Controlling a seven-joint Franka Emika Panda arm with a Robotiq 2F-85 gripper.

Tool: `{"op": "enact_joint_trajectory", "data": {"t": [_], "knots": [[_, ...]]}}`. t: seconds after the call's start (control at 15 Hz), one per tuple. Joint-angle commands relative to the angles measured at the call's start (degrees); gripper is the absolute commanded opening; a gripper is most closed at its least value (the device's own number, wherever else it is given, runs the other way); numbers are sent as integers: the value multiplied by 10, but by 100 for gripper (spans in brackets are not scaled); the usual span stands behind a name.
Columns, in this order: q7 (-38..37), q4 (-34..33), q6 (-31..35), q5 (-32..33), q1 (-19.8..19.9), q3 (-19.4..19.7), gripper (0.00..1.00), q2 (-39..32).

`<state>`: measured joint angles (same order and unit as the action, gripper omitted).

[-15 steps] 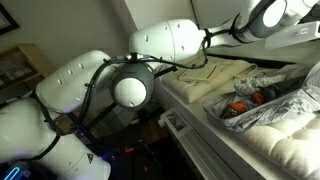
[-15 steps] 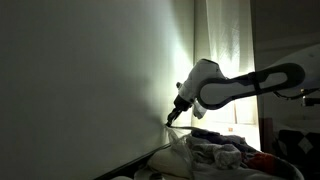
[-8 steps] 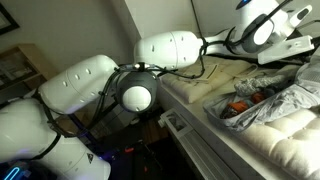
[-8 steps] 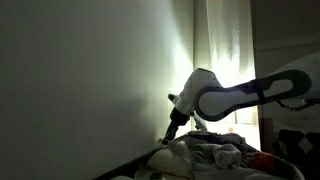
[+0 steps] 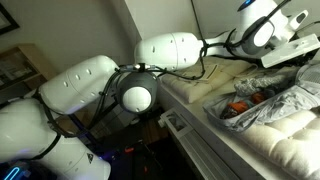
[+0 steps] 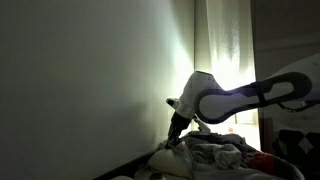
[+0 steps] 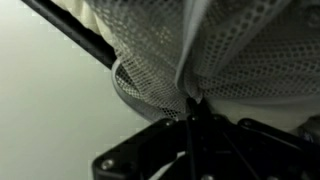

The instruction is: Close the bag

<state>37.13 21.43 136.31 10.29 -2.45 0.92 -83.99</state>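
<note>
Firstly, in an exterior view the white arm (image 5: 170, 50) fills the foreground and reaches away to the upper right, its wrist above the bag (image 5: 278, 100). The bag lies crumpled on a pale quilted pad (image 5: 285, 148), mouth gaping, with orange items (image 5: 245, 100) showing inside. A cream padded cushion sits just beside it, on the side nearer the arm's base. The hand itself is hidden here. In an exterior view that is dim, the arm (image 6: 240, 95) comes in from the right before a bright curtain (image 6: 225, 40), and the gripper (image 6: 175, 140) points down next to the wall (image 6: 80, 80), its tip touching the left edge of the pale heap where the bag (image 6: 215, 153) lies. In the wrist view, grey mesh-textured bag (image 7: 230, 50) material fills the upper picture, and one taut fold runs down into the gripper (image 7: 190, 122), whose jaws are pressed together on it. A dark bar (image 7: 70, 30) crosses diagonally at upper left.
</note>
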Motion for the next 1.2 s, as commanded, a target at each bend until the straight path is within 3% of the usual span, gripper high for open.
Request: {"op": "enact_joint_trajectory", "data": {"t": [0.0,0.4,0.53,1.13], "knots": [[26,-6,-35,17,-7,27,3,2],[-4,-5,-19,46,-8,75,3,0],[9,-2,-17,32,-5,60,3,0],[7,-2,-17,32,-3,62,3,0]]}}
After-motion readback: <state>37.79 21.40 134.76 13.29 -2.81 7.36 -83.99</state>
